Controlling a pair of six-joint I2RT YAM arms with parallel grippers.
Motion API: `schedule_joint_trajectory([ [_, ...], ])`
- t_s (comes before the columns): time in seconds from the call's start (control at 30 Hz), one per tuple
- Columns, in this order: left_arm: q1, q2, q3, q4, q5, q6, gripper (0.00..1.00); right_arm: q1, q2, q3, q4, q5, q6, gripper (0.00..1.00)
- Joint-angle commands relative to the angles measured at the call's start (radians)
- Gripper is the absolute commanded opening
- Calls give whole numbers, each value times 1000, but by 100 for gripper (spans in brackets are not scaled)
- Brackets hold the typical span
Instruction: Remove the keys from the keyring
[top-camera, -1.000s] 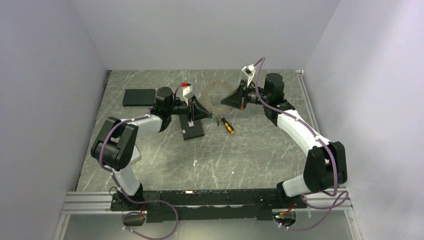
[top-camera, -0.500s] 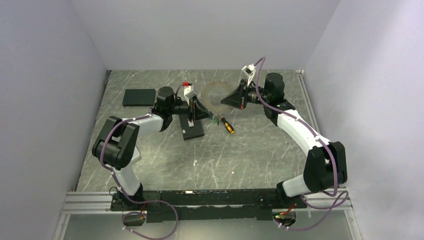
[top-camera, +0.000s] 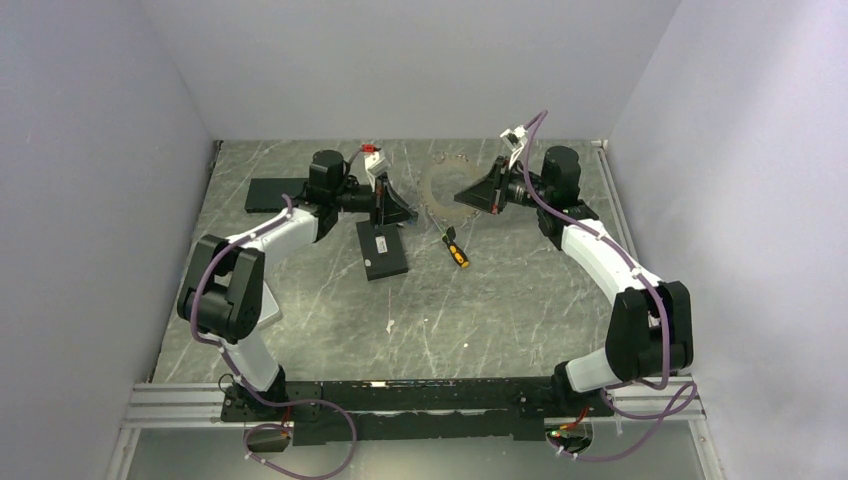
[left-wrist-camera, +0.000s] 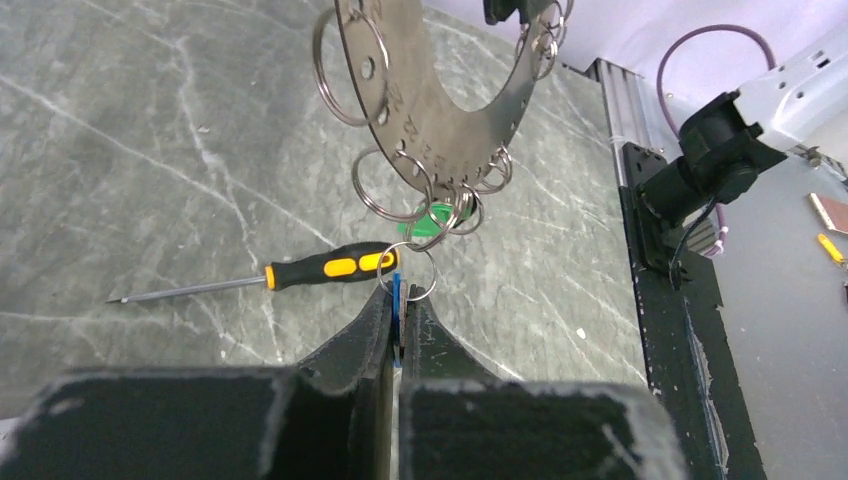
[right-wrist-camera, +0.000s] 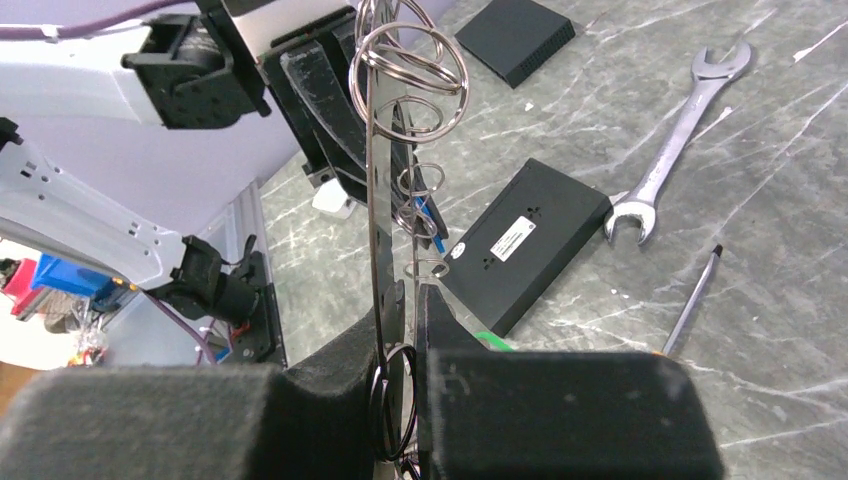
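Readable text: none that I can make out.
black box (right-wrist-camera: 560, 215): white sticker (right-wrist-camera: 511, 238) on its top face, print too small to read.
keyring (left-wrist-camera: 395, 70): faint stamped marks beside its holes, too blurred to read.

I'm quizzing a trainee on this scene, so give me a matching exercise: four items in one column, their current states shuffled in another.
1 blue-headed key
2 green-headed key
3 large grey metal keyring
4 yellow-handled screwdriver

a lying on the grey marbled table
b gripped by right end effector
c pinched in left end effector
d hanging from keyring, ungripped

Pairs: 1-c, 2-d, 3-b, 4-a
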Motion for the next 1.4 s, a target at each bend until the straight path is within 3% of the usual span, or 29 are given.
schedule_joint_trajectory([
  [0.0, -1, -41, 97, -356, -37, 192, 0, -11, 6, -7, 110, -9, 24, 0],
  [0.27, -11, -55, 274, -745, -146, 367, 0, -10, 63, -60, 114, -14, 32, 0],
  [0.5, -72, -51, 405, -997, -263, 524, 0, -9, 104, -148, 252, -37, 111, 0],
  [0.67, -85, -51, 445, -1051, -313, 566, 0, -8, 90, -183, 272, -40, 87, 0],
  [0.97, -124, -36, 513, -1140, -390, 640, 0, -8, 43, -233, 101, -68, -58, 4],
  [1.23, -189, -15, 405, -1130, -384, 630, 0, -7, 81, -287, -112, -80, -182, 9],
  [1.37, -193, -13, 360, -1129, -388, 624, 0, -9, 121, -322, -102, -92, -156, 10],
])
